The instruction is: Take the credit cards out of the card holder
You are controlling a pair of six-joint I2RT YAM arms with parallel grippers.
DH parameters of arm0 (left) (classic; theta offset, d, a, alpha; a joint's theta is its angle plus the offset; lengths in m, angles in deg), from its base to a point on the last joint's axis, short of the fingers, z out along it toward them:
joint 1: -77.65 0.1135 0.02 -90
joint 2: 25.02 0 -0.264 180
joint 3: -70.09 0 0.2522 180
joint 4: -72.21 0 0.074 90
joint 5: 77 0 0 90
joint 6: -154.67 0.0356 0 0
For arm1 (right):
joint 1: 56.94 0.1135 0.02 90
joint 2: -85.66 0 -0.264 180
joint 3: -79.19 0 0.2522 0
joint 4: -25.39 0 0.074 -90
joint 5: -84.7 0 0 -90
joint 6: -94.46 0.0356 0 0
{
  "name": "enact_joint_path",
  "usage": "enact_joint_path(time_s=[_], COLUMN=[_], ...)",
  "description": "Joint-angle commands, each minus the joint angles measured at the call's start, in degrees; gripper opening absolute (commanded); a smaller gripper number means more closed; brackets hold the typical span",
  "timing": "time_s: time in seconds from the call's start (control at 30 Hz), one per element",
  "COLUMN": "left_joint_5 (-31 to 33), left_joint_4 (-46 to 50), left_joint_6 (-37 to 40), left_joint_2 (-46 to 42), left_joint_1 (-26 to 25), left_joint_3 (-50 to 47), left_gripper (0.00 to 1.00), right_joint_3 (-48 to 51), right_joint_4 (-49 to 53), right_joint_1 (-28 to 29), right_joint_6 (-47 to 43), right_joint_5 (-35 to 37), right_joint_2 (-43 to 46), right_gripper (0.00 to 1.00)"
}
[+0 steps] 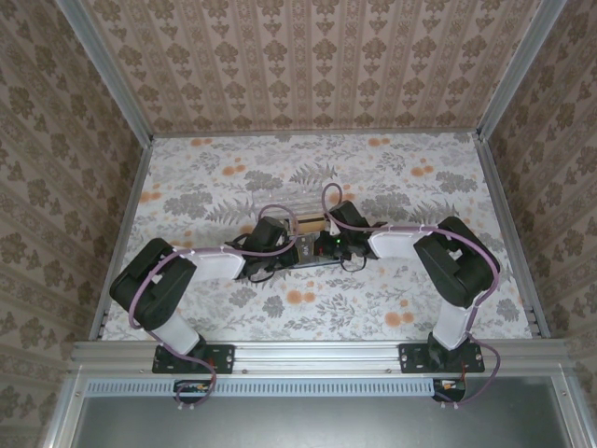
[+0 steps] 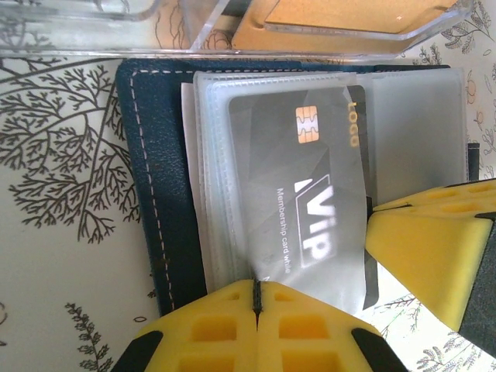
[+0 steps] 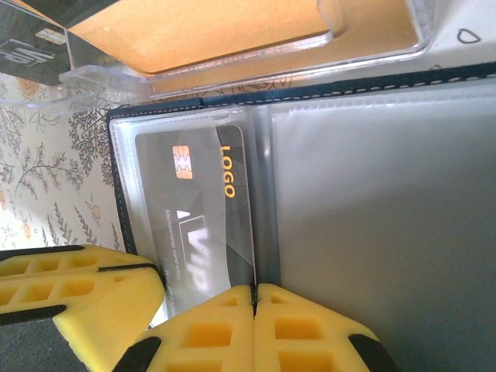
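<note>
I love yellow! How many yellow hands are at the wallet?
2. The left hand is closed on the clear sleeve at the edge of the wallet. The right hand is closed right beside it, at a corner of the grey card.

Top cam: fixed high behind the arm bases, facing down and toward the far side; whole surface (image 1: 392, 308) in frame, things small. Left wrist cam: very near, looking down past the left hand (image 2: 256, 298) onto the open holder (image 2: 159, 194). Right wrist cam: same nearness, past the right hand (image 3: 254, 302). Both wrist cams share the grey card (image 2: 302, 178), the holder and the clear box (image 2: 209, 27).
</note>
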Motion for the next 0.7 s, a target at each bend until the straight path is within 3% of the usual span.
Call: enact_joint_path(time_s=[0.0, 0.67], left_joint_5=[2.0, 1.5], left_joint_4=[6.6, 7.6], left_joint_6=[-0.6, 0.2], left_joint_2=[0.8, -0.1], left_joint_1=[-0.3, -0.1], left_joint_3=[-1.0, -0.4], left_gripper=[0.0, 0.0], right_joint_3=[2.4, 7.4], right_joint_4=[0.8, 2.8], right_joint_1=[-1.5, -6.9], right_joint_6=[0.9, -1.7], right_joint_5=[-0.2, -2.3], right_joint_2=[1.7, 12.1], right_gripper=[0.0, 0.0])
